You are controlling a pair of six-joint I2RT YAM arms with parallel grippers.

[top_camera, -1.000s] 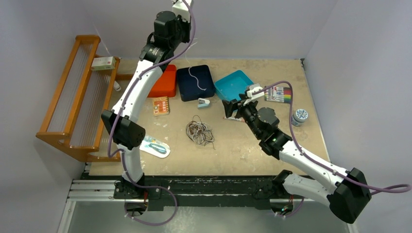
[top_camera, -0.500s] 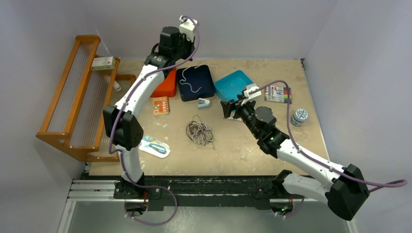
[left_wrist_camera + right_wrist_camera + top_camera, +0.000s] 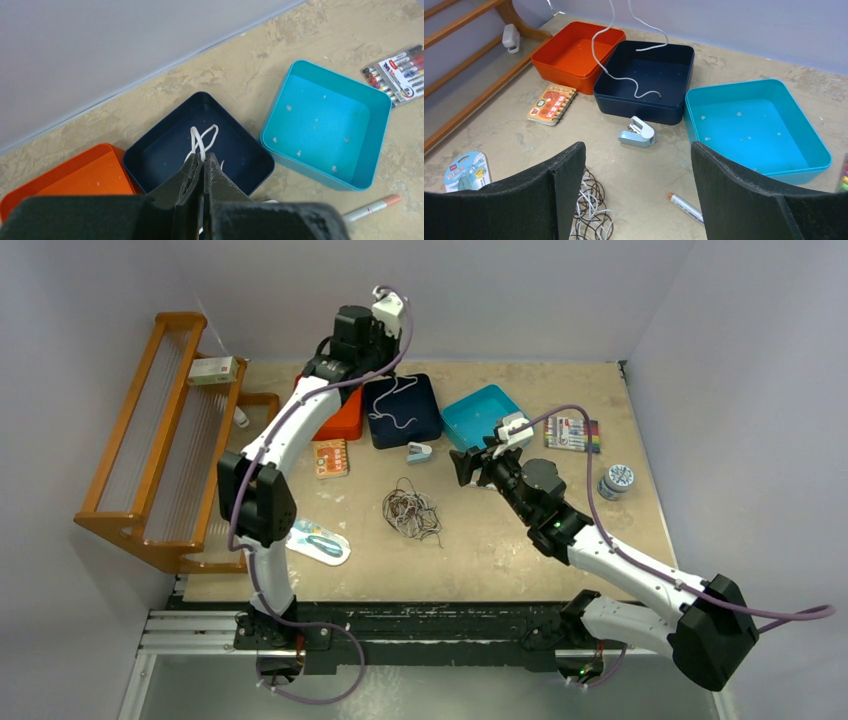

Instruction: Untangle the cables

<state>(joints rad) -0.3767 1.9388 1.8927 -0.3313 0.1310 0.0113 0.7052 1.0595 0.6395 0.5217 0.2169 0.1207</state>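
I see a white cable [image 3: 605, 72] over the navy tray [image 3: 644, 108], an orange tray [image 3: 561, 76] and a teal tray [image 3: 749, 125] flanking it.

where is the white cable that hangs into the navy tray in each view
Top external: the white cable is upper centre, dropping into the navy tray.
Left wrist: centre, looping just beyond the shut left gripper, over the tray.
Right wrist: top centre, hanging from the top edge and curling in the tray.
Shared landmark: the navy tray, between the orange tray and the teal tray.
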